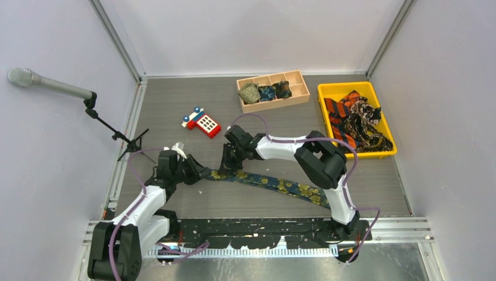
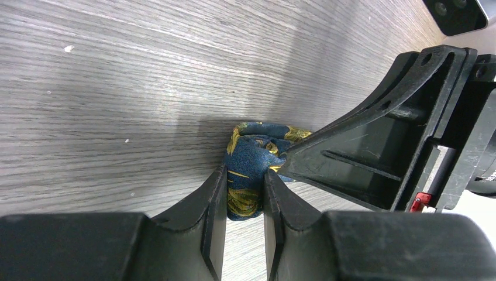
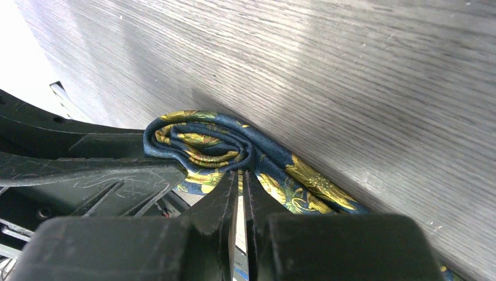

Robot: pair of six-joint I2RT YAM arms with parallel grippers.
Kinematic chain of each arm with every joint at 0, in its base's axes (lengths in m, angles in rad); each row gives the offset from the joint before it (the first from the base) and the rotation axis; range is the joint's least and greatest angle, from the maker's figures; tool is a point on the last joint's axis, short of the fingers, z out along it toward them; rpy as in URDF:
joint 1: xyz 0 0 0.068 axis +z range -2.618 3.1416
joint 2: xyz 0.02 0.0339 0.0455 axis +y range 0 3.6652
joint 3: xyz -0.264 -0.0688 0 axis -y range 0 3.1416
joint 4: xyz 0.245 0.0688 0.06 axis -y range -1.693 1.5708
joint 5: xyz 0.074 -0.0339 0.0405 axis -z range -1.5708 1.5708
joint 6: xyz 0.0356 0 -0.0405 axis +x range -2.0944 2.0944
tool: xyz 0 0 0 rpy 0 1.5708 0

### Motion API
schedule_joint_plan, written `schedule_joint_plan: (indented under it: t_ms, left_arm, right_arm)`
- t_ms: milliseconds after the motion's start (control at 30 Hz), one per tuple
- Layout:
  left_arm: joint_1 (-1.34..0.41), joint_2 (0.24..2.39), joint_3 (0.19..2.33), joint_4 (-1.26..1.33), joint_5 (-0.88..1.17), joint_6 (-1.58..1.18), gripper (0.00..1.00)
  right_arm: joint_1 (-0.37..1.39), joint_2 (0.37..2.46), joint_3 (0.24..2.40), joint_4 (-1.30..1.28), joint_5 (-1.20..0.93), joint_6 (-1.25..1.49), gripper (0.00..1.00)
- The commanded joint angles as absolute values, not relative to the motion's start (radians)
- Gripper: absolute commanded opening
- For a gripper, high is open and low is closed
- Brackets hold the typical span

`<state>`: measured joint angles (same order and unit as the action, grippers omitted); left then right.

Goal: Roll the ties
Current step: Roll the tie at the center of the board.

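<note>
Fingers [image 2: 215,205] of the left gripper [image 2: 244,178] stand a little apart, clamped on the rolled end of the navy tie [image 2: 251,155]. The right gripper [image 3: 240,175] is almost closed, its tips nipping the fabric at the roll's edge. Both meet at the near left of the table [image 1: 175,99], and the tie's unrolled length trails rightward, flat on the wood. Three coils [image 1: 266,92] sit in a wooden tray [image 1: 299,89] at the back. Loose ties [image 1: 357,120] fill a yellow bin [image 1: 345,87] beside it.
</note>
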<state>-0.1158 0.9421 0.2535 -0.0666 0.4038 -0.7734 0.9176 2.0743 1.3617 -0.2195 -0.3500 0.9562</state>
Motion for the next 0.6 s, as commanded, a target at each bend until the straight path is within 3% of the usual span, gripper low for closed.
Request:
schedule_joint_plan:
  t_ms: [0,567]
  left_arm:
    - [-0.121,0.918,0.297,-0.086,0.413,-0.754,0.23]
    - [-0.130,0.927,0.389,-0.176,0.373,-0.681,0.23]
  right_arm:
    - [0.925,2.093,1.401,-0.205,-0.349,0.954,0.13]
    - [0.931,2.164,1.492,-0.181,-0.386,0.985,0.13]
